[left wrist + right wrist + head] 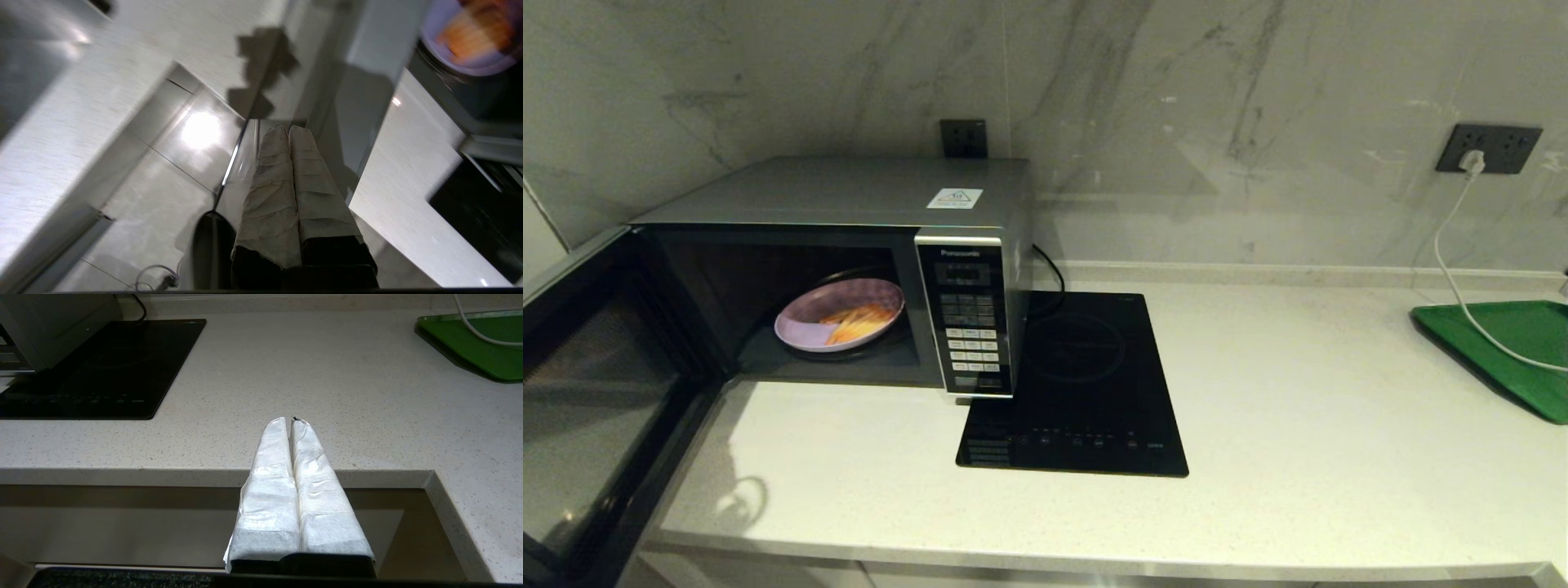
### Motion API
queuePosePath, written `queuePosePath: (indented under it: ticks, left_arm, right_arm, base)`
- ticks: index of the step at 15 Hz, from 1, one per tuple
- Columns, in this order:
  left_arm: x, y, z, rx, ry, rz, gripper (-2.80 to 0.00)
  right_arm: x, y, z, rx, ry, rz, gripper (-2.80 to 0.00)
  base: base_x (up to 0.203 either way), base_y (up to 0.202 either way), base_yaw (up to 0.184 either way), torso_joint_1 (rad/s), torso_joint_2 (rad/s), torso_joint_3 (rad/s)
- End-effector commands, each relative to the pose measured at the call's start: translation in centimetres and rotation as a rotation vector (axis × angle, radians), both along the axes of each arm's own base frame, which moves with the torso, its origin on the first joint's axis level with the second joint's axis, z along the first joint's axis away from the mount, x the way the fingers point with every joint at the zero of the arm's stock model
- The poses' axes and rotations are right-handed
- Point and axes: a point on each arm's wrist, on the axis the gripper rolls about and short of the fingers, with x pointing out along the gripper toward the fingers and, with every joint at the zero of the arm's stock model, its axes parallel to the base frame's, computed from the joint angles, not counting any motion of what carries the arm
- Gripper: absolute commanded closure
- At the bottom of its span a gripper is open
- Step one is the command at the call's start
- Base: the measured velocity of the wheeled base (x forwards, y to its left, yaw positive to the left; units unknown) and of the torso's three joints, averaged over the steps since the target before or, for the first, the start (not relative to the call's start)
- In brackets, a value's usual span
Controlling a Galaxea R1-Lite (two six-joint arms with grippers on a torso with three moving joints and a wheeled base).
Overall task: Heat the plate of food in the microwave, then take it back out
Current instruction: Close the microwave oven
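I see a pale speckled tabletop under a grey-veined marble wall, with two dark wall sockets and glossy floor tiles below.

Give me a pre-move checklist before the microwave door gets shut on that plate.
1. Plate of food fully inside the microwave cavity: ok.
2. Microwave door swung wide open toward the robot's left, nothing seen in its path: ok.
3. Left end effector shut and holding nothing, by the open microwave door: ok.
4. Right end effector shut and holding nothing, at the front edge of the countertop: ok.
5. Plate centred on the turntable: cannot tell.
6. Microwave plugged in: cannot tell.
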Motion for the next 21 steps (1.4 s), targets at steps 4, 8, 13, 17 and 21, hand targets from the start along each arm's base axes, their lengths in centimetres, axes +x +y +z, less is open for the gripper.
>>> queuePosePath:
  ticks: [4, 8, 13, 17, 21]
  left_arm:
    - [1.1, -8.8, 0.9, -0.163, -0.005, -0.158, 0.0]
    - [0.9, -12.6, 1.4, -0.239, -0.011, -0.183, 0.0]
    - [3.0, -14.6, -0.3, -0.211, 0.079, -0.337, 0.0]
    - [6.2, -16.8, -1.6, -0.217, 0.065, -0.43, 0.0]
    - [8.1, -18.4, -2.5, -0.218, 0.058, -0.484, 0.0]
  right_arm:
    - [0.0, 0.0, 0.0, 0.0, -0.001, 0.0, 0.0]
    - [0.0, 0.0, 0.0, 0.0, -0.002, 0.0, 0.0]
    - [0.0, 0.0, 0.0, 0.001, -0.001, 0.0, 0.0]
    - [0.0, 0.0, 0.0, 0.0, -0.001, 0.0, 0.0]
    - [0.0, 0.0, 0.0, 0.0, 0.0, 0.0, 0.0]
  base:
    - [0.0, 0.0, 0.0, 0.0, 0.0, 0.0]
    - [0.0, 0.0, 0.0, 0.0, 0.0, 0.0]
    - [0.0, 0.0, 0.0, 0.0, 0.0, 0.0]
    - [0.0, 0.0, 0.0, 0.0, 0.0, 0.0]
    - [0.0, 0.0, 0.0, 0.0, 0.0, 0.0]
